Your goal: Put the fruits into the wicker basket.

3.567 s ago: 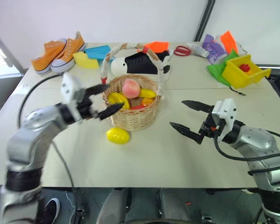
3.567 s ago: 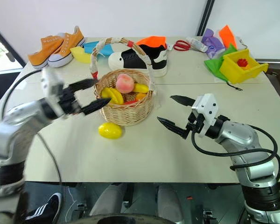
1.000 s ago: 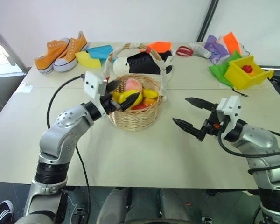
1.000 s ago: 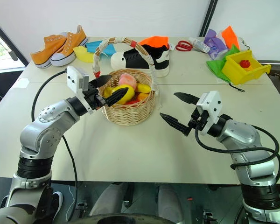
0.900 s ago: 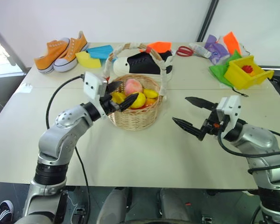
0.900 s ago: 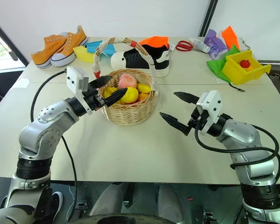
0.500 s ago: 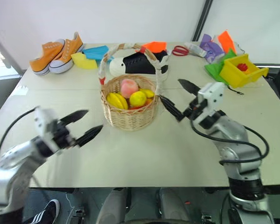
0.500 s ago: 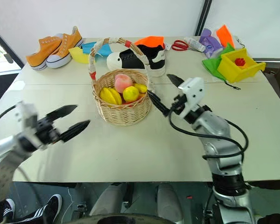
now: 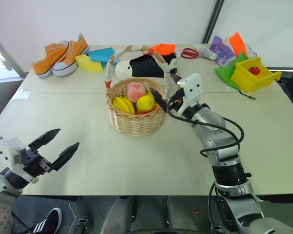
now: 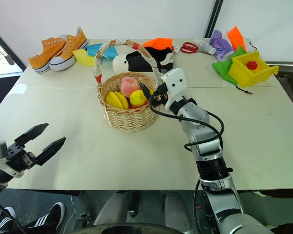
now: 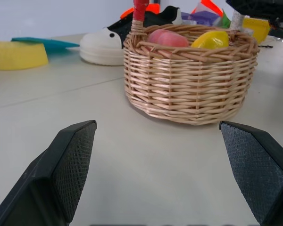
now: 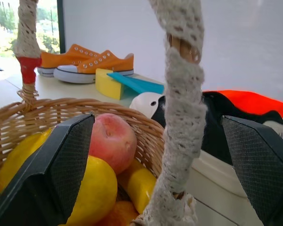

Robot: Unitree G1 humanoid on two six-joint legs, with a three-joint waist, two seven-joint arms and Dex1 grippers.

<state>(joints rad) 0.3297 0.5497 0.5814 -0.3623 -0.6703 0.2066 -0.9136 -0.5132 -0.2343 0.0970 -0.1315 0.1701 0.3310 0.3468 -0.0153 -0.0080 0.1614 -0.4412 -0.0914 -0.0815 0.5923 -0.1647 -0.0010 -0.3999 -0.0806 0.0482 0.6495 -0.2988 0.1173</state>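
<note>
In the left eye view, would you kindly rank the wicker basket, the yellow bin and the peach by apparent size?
1. wicker basket
2. yellow bin, though it sits farther from the camera
3. peach

Bare table [image 9: 136, 156] before wicker basket [image 9: 136, 122]

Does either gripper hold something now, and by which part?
Nothing is held. The left gripper is open and empty over the table. The right gripper is open around the white-wrapped handle of the round tan wicker basket, not closed on it.
</note>
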